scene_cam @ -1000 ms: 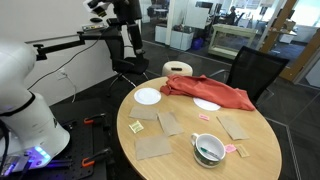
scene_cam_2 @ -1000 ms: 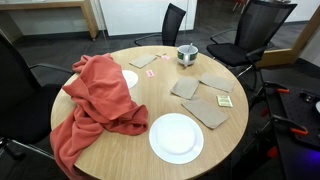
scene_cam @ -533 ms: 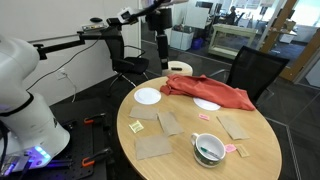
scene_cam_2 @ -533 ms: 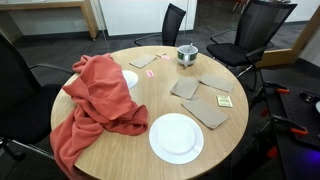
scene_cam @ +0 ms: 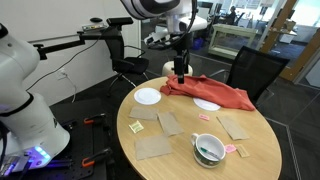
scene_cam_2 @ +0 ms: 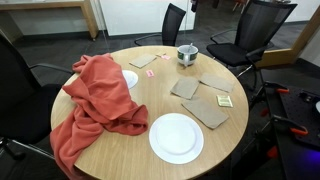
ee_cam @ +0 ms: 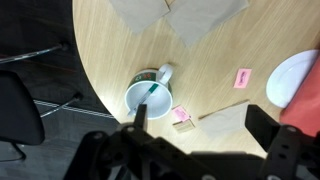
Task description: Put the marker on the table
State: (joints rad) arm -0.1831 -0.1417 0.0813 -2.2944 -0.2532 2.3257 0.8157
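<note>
Tool (ee_cam: 200, 128) wide open, empty, above table (ee_cam: 110, 60), marker (ee_cam: 151, 91) in white cup (ee_cam: 128, 103)

The claw (scene_cam: 179, 72) hangs above the table (scene_cam: 260, 150), near the cloth (scene_cam: 215, 92). In the wrist view, the marker (ee_cam: 150, 92) leans inside the cup (ee_cam: 148, 100), which sits on the table below the claw, toward one finger. Paper squares (ee_cam: 205, 15) lie beyond the cup, and a plate (ee_cam: 300, 75) lies toward the other finger.
</note>
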